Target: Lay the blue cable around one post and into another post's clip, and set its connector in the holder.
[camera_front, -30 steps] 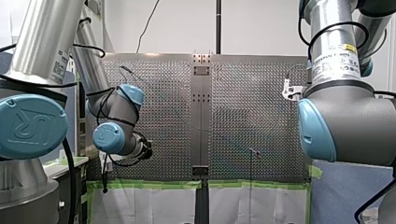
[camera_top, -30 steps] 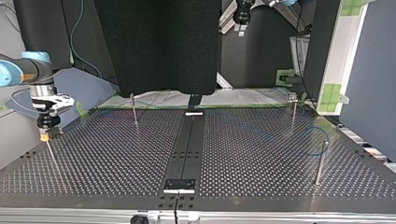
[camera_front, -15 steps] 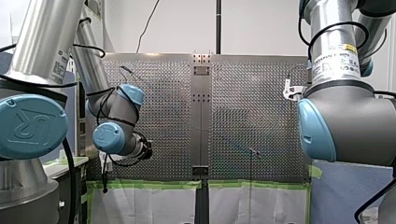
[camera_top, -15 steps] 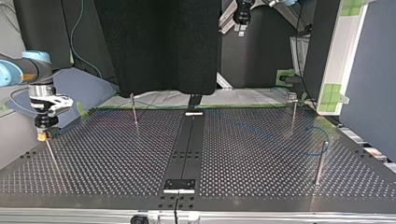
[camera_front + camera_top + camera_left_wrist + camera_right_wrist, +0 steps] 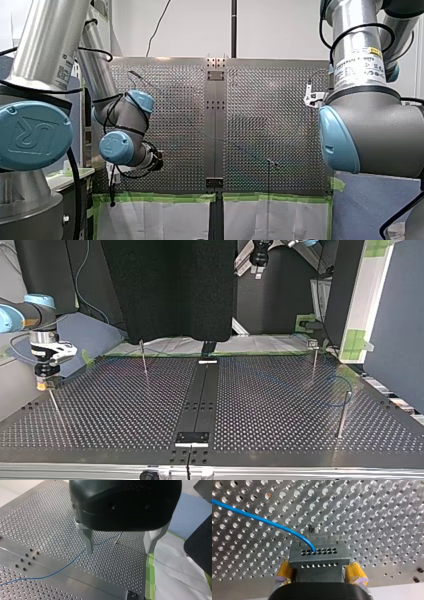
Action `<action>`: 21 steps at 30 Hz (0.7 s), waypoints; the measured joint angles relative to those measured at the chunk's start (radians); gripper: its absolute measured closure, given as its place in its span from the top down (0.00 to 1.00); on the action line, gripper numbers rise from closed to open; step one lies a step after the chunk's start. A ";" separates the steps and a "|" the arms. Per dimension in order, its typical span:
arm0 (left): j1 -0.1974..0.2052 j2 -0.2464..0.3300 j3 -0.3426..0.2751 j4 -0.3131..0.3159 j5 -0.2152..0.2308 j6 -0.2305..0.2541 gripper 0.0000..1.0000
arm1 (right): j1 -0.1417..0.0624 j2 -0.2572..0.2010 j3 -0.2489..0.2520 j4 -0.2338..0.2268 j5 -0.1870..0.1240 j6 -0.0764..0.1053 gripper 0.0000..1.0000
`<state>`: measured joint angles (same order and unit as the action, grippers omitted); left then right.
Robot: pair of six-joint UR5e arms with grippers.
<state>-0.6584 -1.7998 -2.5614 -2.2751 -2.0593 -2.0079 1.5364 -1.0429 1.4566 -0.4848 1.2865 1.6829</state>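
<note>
At the far left of the top view my right gripper (image 5: 44, 385) hangs point-down just above the tip of a thin leaning post (image 5: 56, 410), over the left edge of the perforated table (image 5: 115, 410). Its own wrist view shows the yellow pads (image 5: 284, 570) pressed against both sides of a grey connector (image 5: 319, 555), so this gripper is clamped on it. The blue cable (image 5: 262, 520) enters one of the holes in the connector's face and runs away over the table, clear of the pads. Further right in the top view a second post (image 5: 144, 360) stands upright near the far edge. Next comes the dark centre strip (image 5: 200, 390), which runs from the far edge to the near one. Right of the strip, a clip post (image 5: 314, 362) with a small block at its top stands near the far edge. A plain post (image 5: 342, 415) stands closer to the camera at the right side. The cable shows there as a faint blue loop on the table just behind the plain post; whether it passes around that post I cannot tell. At the top of this view, a little right of centre, my left gripper (image 5: 258, 272) hangs high above the table. Its wrist view shows the two metal fingers (image 5: 86, 541) spread wide with nothing between them. Below them the cable crosses the table, and green tape (image 5: 150, 580) lines the table's edge.
</note>
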 joint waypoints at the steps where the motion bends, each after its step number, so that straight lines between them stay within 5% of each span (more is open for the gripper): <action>1: 0.000 0.000 0.000 0.000 0.000 0.000 1.00 | 0.000 0.000 0.000 0.000 0.005 0.000 0.99; 10: 0.000 0.000 0.000 0.000 0.000 0.000 1.00 | -0.001 0.000 0.000 0.001 0.043 0.003 0.99; 21: 0.000 0.000 0.000 0.000 0.000 0.000 1.00 | 0.000 0.000 0.000 0.000 0.047 0.000 0.99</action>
<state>-0.6585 -1.7998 -2.5615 -2.2751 -2.0593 -2.0079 1.5365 -1.0430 1.4567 -0.4845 1.3333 1.6825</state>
